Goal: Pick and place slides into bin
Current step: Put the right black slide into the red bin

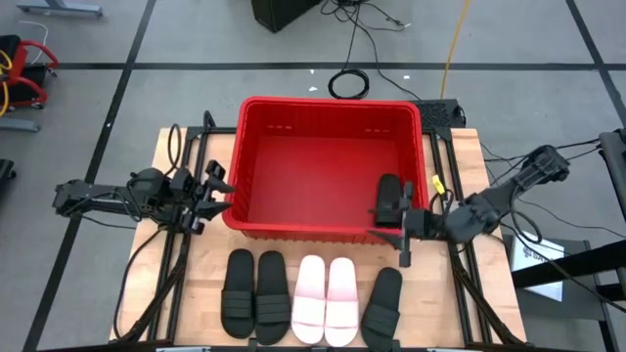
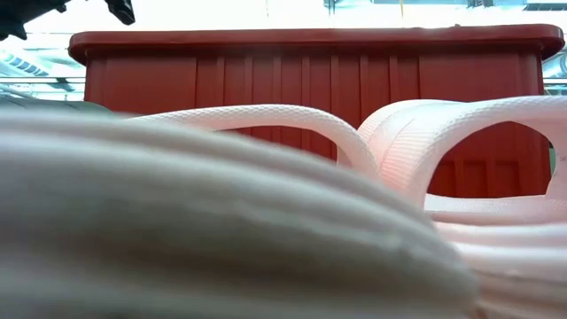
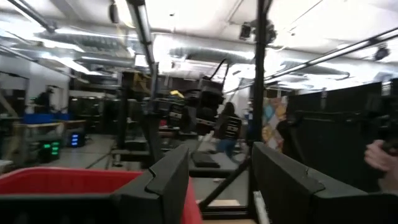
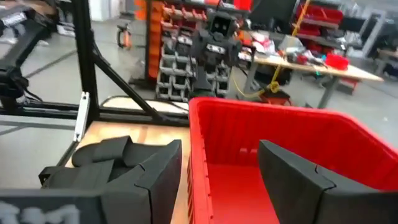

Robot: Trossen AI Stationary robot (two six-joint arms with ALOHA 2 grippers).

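Wooden table [image 1: 196, 264], bin [image 1: 328, 231] at back. Left gripper [image 1: 215, 196] beside bin's left wall, fingers apart, empty. Five slides in row at front: black pair [image 1: 254, 293], white pair [image 1: 326, 299], single black slide [image 1: 383, 305]. Sixth slide [image 1: 389, 196] inside bin, near right front corner. Right gripper [image 1: 403, 223] over bin's front rim, fingers apart, empty. Risk: right arm lowering toward row could clip rim, shift bin.

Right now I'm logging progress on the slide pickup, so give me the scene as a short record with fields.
bin: red bin at table's far middle
slide in bin: one black slide in the near right corner
slides on table: black pair, white pair, single black slide
left gripper: open, outside bin's left wall
right gripper: open, at bin's near right rim
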